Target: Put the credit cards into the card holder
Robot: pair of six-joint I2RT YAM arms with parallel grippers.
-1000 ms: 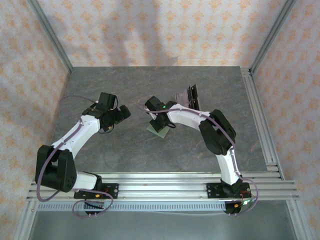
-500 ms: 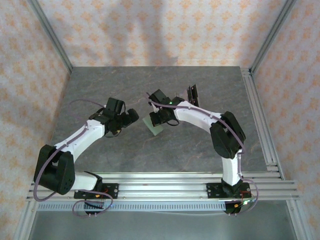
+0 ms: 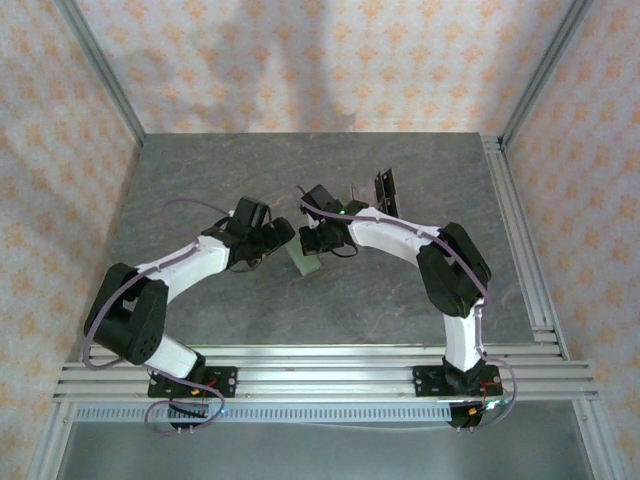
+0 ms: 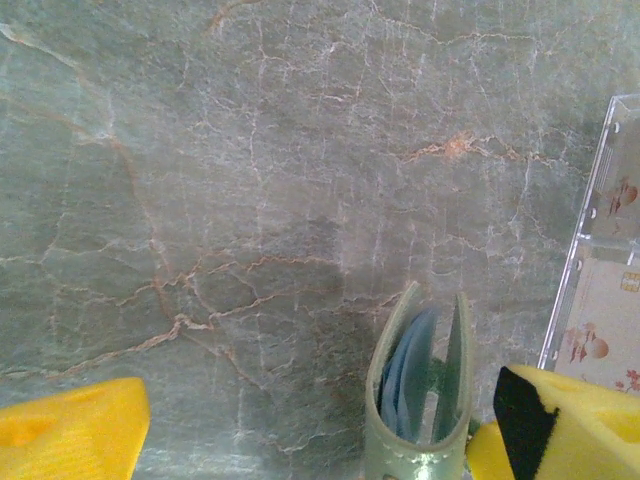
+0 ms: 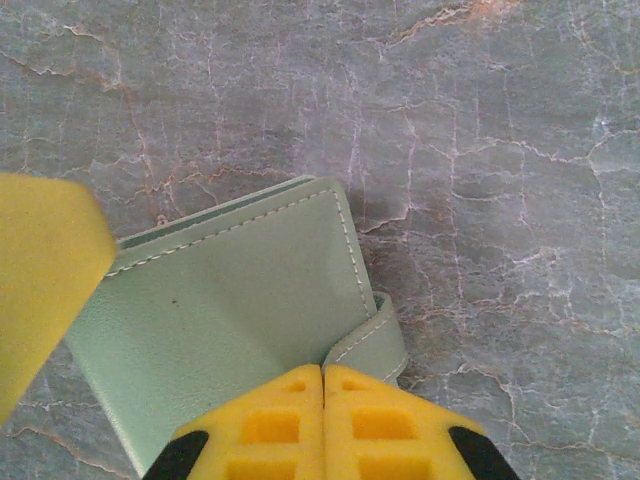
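Holder (image 5: pixel 230 300) sits near the middle of the table (image 4: pixel 200 200), raised on edge rather than lying flat. Your right claw (image 5: pixel 322 400) pinches it beside the tab, jaws closed tight on the green cover. Your left claw (image 4: pixel 310 430) stands wide and grips nothing, with one finger just beside the holder's cover and the other well off to the side. From the left wrist you look into the holder edge-on. Its two covers gape a little and something bluish sits between them, but you cannot tell whether that is a card already in or only the lining. Behind the right arm, a clear stand (image 3: pixel 366 192) carries what look like dark cards (image 3: pixel 385 187), well apart from the holder. Neither claw carries a card. By my reading you are early to midway: the holder is lifted and parted for loading, while the cards in the stand are yet to be fetched and slid in, and the holder is not yet closed.
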